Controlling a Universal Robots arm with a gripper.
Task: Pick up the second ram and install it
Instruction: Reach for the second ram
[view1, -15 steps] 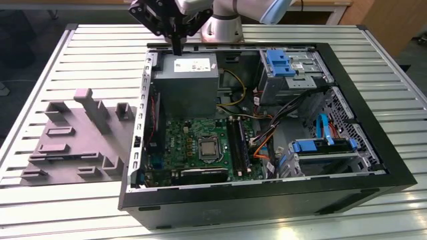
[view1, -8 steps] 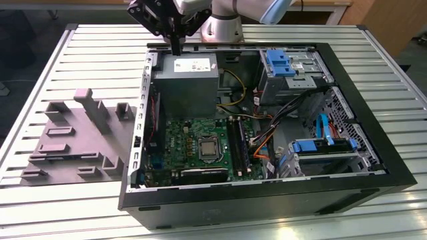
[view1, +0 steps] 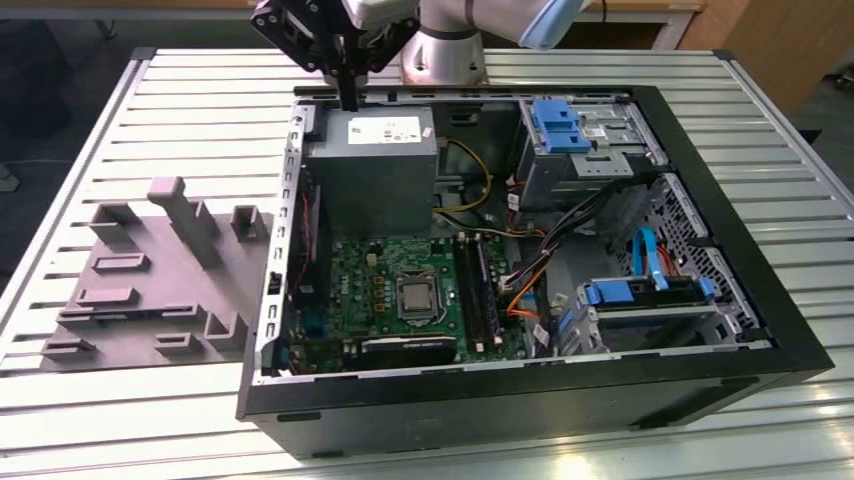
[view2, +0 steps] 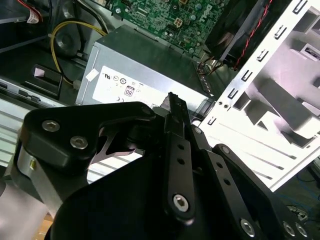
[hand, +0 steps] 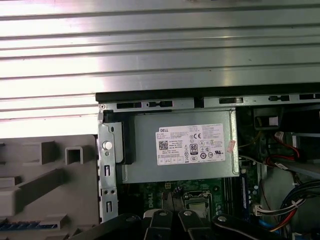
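In the exterior view the tray (view1: 134, 290) lies on the table (view1: 107, 420), well to the left of the PSU (view1: 367, 165) and outside the case (view1: 534, 385). In the first wrist view a thin bluish strip (hand: 25, 224) lies on the tray (hand: 30, 205), left of and below the PSU (hand: 180, 145); I cannot tell what it is.

The gripper (view1: 350, 98) hangs just above the PSU's upper edge and points straight down. Its fingers are pressed together with nothing seen between them. The second wrist view shows the gripper (view2: 176, 105) closed the same way over the PSU (view2: 145, 65).

Below the PSU in the exterior view, on the green board, sits the CPU (view1: 418, 295), also seen in the first wrist view (hand: 200, 205). A ram (view1: 475, 290) stands on edge in the slots below the PSU's right corner, well apart from the gripper. I cannot tell whether it is the second stick.

Right of the PSU sits a blue caddy (view1: 561, 125).
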